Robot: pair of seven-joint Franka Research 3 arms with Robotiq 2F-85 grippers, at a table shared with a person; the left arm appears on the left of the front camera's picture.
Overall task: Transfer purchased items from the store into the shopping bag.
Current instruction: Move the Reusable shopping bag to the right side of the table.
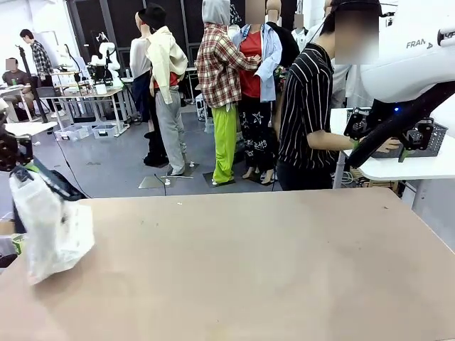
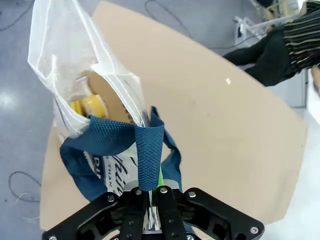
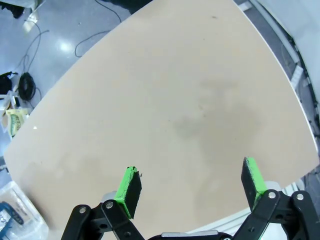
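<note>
Bag [image 2: 90,100] at desk's [image 1: 270,270] left edge: translucent crinkly plastic, woven navy strap [image 2: 148,155] pinched in left gripper [image 2: 150,192]. Print unreadable. Yellow-topped round container [image 2: 87,106] inside. Right gripper [image 3: 192,187] fingers spread, holding nothing.

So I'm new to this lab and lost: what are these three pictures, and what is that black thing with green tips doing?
They show one moment from three cameras. The front view looks across a tan table toward a person in a striped shirt, who reaches at a side table. Two white robot arms work here; each carries a camera at its wrist.

The left wrist view looks down the left tool, shut on the navy strap handle of a translucent shopping bag. Inside the bag you can see a yellow-topped container and a tan cardboard packet. In the front view the bag hangs at the table's left edge.

The right wrist view shows the right tool, open and holding nothing, above the table.
</note>
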